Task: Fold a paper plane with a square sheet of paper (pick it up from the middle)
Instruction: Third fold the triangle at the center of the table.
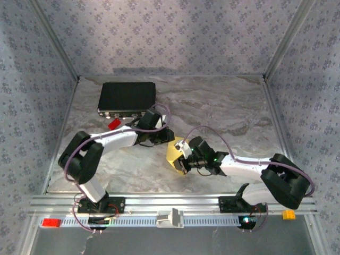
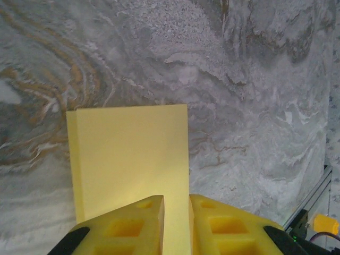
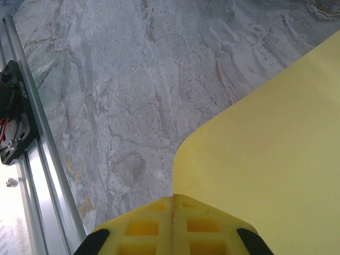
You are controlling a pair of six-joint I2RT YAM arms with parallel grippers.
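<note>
The pale-yellow sheet of paper point(image 1: 173, 154) is at the table's middle, between the two arms. In the left wrist view the paper point(image 2: 130, 159) looks doubled over, one layer's edge offset along its left side. My left gripper point(image 2: 176, 204) hovers at the paper's back edge, open by a narrow gap through which the paper shows. My right gripper point(image 3: 173, 201) is shut on an edge of the sheet point(image 3: 265, 149), which curves up and away to the right. In the top view the left gripper point(image 1: 169, 135) is just behind the paper and the right gripper point(image 1: 184, 155) at its right side. No dart-shaped plane is in view.
A black rectangular case point(image 1: 127, 97) lies at the back left with a small red brick point(image 1: 113, 124) in front of it. An aluminium rail point(image 1: 170, 203) runs along the near edge, with a small orange block point(image 1: 288, 214) at its right. Patterned walls close three sides.
</note>
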